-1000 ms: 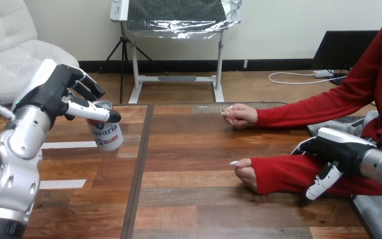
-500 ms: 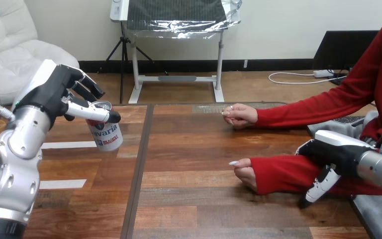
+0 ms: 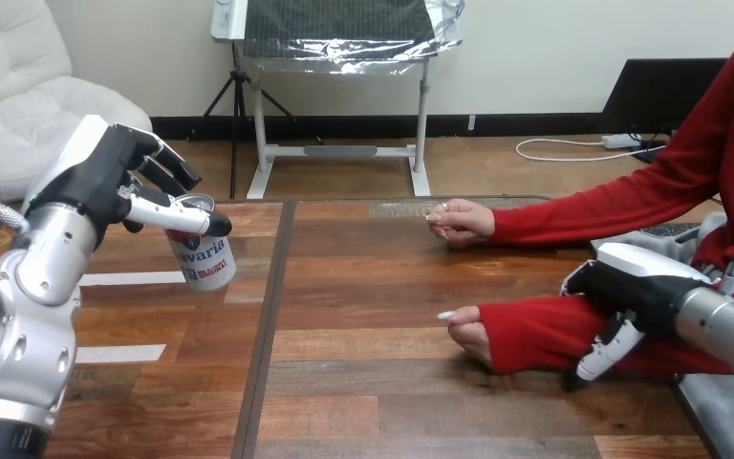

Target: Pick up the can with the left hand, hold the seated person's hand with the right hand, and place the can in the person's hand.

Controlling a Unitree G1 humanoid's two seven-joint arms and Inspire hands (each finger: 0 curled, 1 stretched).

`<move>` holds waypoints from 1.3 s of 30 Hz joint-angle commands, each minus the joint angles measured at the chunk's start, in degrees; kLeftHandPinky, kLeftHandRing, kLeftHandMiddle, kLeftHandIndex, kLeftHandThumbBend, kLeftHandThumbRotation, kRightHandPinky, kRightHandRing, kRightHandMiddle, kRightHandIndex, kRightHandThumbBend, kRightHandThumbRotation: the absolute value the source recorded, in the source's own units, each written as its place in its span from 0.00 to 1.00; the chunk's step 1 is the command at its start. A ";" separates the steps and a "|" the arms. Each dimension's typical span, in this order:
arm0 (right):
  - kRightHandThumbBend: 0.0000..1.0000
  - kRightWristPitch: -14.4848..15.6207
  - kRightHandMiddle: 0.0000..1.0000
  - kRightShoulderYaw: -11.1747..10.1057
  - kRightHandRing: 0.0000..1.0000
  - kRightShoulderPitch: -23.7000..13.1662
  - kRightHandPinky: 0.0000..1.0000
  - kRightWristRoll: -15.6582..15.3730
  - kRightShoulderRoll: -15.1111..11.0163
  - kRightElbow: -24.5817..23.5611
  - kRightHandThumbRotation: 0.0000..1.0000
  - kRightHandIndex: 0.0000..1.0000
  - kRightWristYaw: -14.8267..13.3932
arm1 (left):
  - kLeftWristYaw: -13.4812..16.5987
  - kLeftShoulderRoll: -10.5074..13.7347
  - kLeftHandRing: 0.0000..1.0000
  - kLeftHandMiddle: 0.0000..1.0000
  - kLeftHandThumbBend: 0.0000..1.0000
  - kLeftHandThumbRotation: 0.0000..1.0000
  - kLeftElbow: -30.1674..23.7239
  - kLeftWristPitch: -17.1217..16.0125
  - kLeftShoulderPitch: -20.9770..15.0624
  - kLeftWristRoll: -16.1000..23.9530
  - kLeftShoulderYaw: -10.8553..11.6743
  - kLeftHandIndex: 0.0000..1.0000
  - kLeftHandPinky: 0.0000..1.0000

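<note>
A white can (image 3: pixel 206 256) with red and blue print is at the left, slightly tilted. My left hand (image 3: pixel 105 182) is shut on its top, the thumb across the front and the fingers behind. The person's near hand (image 3: pixel 469 331) rests on the table as a loose fist, its red sleeve running to the right. My right hand (image 3: pixel 642 283) hangs over that sleeve, well right of the fist, open with its fingers (image 3: pixel 599 357) pointing down. It does not grip the forearm.
The person's far hand (image 3: pixel 460 222) lies on the table (image 3: pixel 373 402) near its back edge. Two white tape strips (image 3: pixel 119 353) mark the left part of the table. A dark seam runs front to back right of the can.
My right hand has slid a little left along the red sleeve, and its fingers hang lower. The left hand, the can and the person's hands have stayed put.
</note>
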 commanded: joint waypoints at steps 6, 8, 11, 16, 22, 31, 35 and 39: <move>0.76 -2.47 0.40 0.95 0.32 -1.66 0.27 -1.30 0.82 -0.81 0.16 0.43 -4.48 | 0.22 1.52 0.34 0.41 0.76 0.00 -3.36 -1.09 -5.01 0.09 1.43 0.44 0.28; 0.74 -2.82 0.39 0.95 0.32 -1.67 0.26 -1.42 0.88 -0.55 0.17 0.42 -5.00 | 0.18 1.50 0.34 0.41 0.76 0.00 -3.45 -0.93 -5.02 0.08 1.45 0.44 0.28; 0.72 -3.29 0.38 0.94 0.31 -1.64 0.26 -1.41 0.98 -0.24 0.19 0.40 -5.77 | 0.15 1.47 0.34 0.41 0.76 0.00 -3.45 -0.81 -5.04 0.04 1.49 0.44 0.28; 0.68 -3.80 0.37 0.94 0.30 -1.60 0.26 -1.28 1.12 0.14 0.21 0.37 -6.82 | 0.03 1.46 0.34 0.42 0.75 0.00 -3.40 -0.85 -5.03 -0.20 1.63 0.45 0.28; 0.64 -4.24 0.36 0.49 0.30 -1.40 0.26 -0.55 1.26 0.40 0.19 0.36 -7.52 | -0.10 1.56 0.34 0.42 0.75 0.00 -3.31 -0.95 -5.07 -0.18 1.56 0.45 0.28; 0.63 -5.48 0.34 0.00 0.28 -1.10 0.24 0.16 1.47 1.01 0.14 0.34 -9.29 | -0.06 1.56 0.34 0.42 0.75 0.00 -3.11 -1.17 -5.10 0.01 1.45 0.45 0.29; 0.63 -5.78 0.33 0.12 0.28 -1.13 0.24 0.15 1.41 1.12 0.14 0.33 -9.65 | -0.16 1.46 0.34 0.42 0.75 0.00 -3.15 -0.98 -5.16 -0.04 1.49 0.45 0.29; 0.62 -5.83 0.33 0.11 0.28 -1.15 0.25 0.27 1.45 1.23 0.14 0.32 -9.71 | -0.22 1.40 0.34 0.42 0.75 0.00 -3.21 -0.90 -5.18 -0.10 1.54 0.45 0.29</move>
